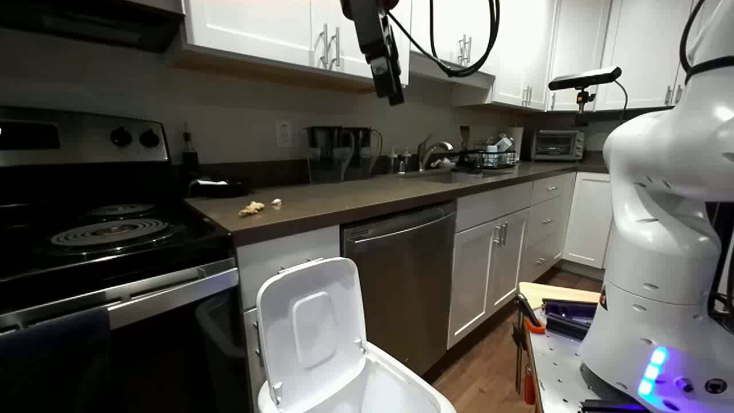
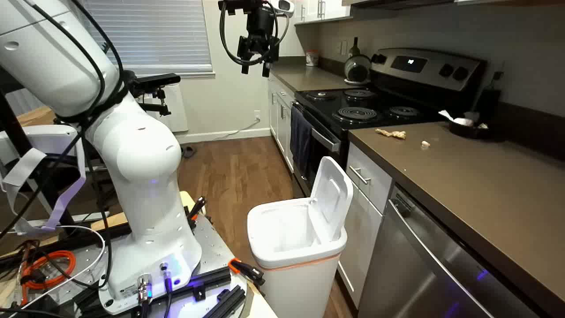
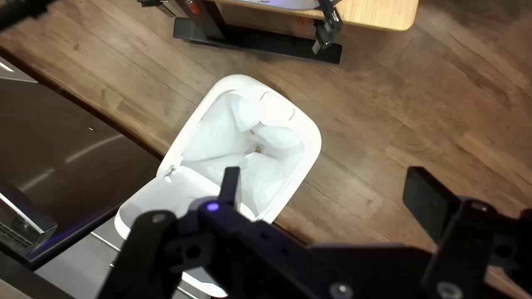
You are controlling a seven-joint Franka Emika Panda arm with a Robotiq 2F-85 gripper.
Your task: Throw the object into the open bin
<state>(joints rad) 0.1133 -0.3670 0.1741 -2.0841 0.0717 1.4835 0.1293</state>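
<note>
The white bin (image 1: 408, 376) stands on the floor beside the counter, its lid (image 1: 315, 327) raised. The bin also shows in an exterior view (image 2: 295, 282) and in the wrist view (image 3: 312, 137). A tiny tan bit (image 3: 257, 149) lies deep among the white liner folds inside the bin; I cannot make out its shape. My gripper (image 3: 323, 178) is open with nothing between its fingers. It hangs high above the bin, pointing down, and shows in both exterior views (image 1: 391, 94) (image 2: 255, 70). In the wrist view the left finger overlaps the bin opening.
A ginger-like root (image 2: 391, 133) and a small pale piece (image 2: 425, 144) lie on the counter (image 2: 476, 185). The stove (image 2: 357, 110) and dishwasher (image 2: 423, 256) flank the bin's side. The robot's table (image 3: 374, 12) stands opposite. Upper cabinets (image 1: 252, 34) are near the gripper's height.
</note>
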